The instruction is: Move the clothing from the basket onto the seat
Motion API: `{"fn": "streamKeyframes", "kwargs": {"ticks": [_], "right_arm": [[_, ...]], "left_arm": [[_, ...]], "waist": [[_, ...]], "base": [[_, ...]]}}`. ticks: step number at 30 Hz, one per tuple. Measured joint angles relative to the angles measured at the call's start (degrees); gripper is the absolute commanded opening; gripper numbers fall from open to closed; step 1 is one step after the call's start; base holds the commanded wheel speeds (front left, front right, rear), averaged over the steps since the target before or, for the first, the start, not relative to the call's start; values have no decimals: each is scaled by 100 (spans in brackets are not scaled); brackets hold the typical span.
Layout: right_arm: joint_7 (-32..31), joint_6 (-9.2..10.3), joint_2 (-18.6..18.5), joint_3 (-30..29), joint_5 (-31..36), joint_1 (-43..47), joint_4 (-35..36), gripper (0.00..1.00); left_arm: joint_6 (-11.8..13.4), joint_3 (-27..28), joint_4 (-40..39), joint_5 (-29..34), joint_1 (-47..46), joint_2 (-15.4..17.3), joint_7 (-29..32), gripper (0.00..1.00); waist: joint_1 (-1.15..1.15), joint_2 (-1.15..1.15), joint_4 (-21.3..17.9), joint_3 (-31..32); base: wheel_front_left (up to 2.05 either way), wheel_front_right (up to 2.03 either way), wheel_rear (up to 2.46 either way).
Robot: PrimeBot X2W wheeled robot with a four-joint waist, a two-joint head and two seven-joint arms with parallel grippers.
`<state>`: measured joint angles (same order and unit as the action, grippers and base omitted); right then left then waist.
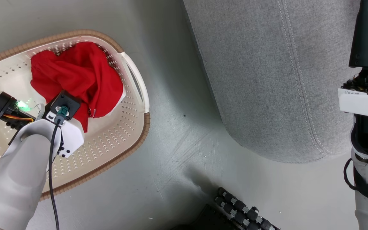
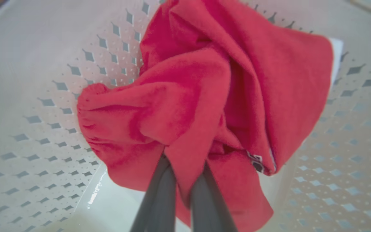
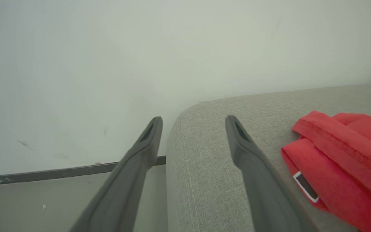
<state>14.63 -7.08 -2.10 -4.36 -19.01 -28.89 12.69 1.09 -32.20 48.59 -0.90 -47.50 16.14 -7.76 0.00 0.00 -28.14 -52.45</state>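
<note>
**K:** Status, left to right?

**R:** Roughly half done, I'd say. At left the basket (image 1: 107,140) sits on the floor (image 1: 177,134) with one red garment (image 1: 78,73) bunched against its far right wall. Left gripper (image 2: 185,159) is down inside, fingers pressed together on a fold of it. Not lifted out yet.

**K:** Middle, right?

**R:** Bare floor strip, then the seat (image 1: 267,80), its rounded near corner towards the basket. At far right the second garment (image 3: 343,154) lies on the seat. Right gripper (image 3: 194,119) hangs near it over the seat edge, fingers spread, holding nothing.

**K:** Clearance?

**R:** The lift must clear the basket's right wall and white handle (image 1: 136,83), and trailing fabric could snag there. The seat's left part is bare, so there's plenty of landing room. Dark ribbed rollers (image 1: 241,210) sit near, below the path.
</note>
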Motion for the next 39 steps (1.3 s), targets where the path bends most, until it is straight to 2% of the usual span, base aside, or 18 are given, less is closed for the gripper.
{"fn": "streamKeyframes", "kwargs": {"ticks": [14,27,39], "right_arm": [[0,0,-1,-2,439,-74,-224,100],[1,0,-7,54,679,-55,-559,100],[1,0,-12,51,1184,236,-893,100]], "left_arm": [[-110,134,-547,-294,43,-55,-300,0],[-38,829,-1505,-1023,254,-137,-527,0],[13,1349,-2423,-1564,700,-134,-597,0]], "waist": [[0,0,239,414],[0,0,613,1027],[0,0,990,1762]], "base": [[0,0,0],[0,0,0],[0,0,0]]}}
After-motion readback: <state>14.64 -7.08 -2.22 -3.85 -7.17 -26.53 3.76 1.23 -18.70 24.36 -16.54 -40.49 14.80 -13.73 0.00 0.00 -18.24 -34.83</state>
